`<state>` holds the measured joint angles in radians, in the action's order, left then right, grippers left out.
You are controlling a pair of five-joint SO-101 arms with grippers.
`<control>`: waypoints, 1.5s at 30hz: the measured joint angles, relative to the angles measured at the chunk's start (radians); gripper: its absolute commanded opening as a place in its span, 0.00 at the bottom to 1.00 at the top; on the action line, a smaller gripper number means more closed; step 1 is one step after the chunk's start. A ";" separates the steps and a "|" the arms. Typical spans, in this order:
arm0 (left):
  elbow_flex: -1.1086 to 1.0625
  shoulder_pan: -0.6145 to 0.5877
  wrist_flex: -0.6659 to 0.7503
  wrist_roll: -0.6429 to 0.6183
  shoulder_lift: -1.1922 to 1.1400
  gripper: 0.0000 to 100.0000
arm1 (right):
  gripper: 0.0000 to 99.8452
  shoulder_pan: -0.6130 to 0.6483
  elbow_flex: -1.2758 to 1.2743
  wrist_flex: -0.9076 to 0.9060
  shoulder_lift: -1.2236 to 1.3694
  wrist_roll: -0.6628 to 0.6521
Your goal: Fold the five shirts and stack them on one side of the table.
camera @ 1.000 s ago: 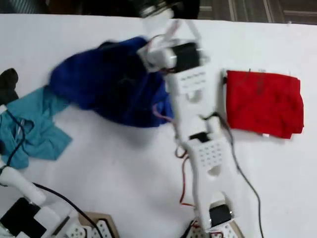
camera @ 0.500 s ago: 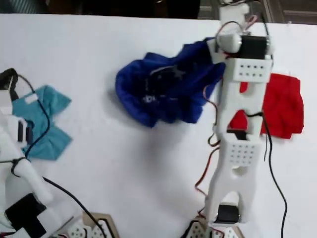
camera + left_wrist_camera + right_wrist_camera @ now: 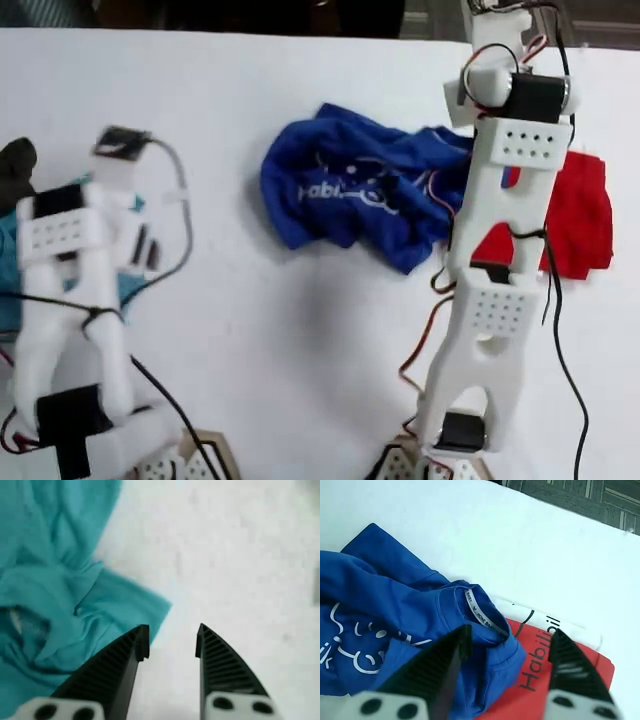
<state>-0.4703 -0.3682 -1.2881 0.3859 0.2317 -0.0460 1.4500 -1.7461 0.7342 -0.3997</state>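
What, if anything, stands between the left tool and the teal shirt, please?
Nothing visible does: the left tool hangs open at the edge of the teal shirt, with only bare table next to it.

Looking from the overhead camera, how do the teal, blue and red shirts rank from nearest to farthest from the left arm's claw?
Nearest first from the left gripper:
1. teal shirt, just by the gripper, on the left side.
2. blue shirt, crumpled in the middle.
3. red shirt, folded on the far right.
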 measured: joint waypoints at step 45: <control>0.482 0.551 0.028 -0.575 -0.517 0.23 | 0.26 0.103 -1.135 -0.003 -0.916 -0.092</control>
<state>0.0115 0.1826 -1.2605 -0.1895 -0.2854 0.0568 0.3145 -1.7492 -0.1818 -0.4918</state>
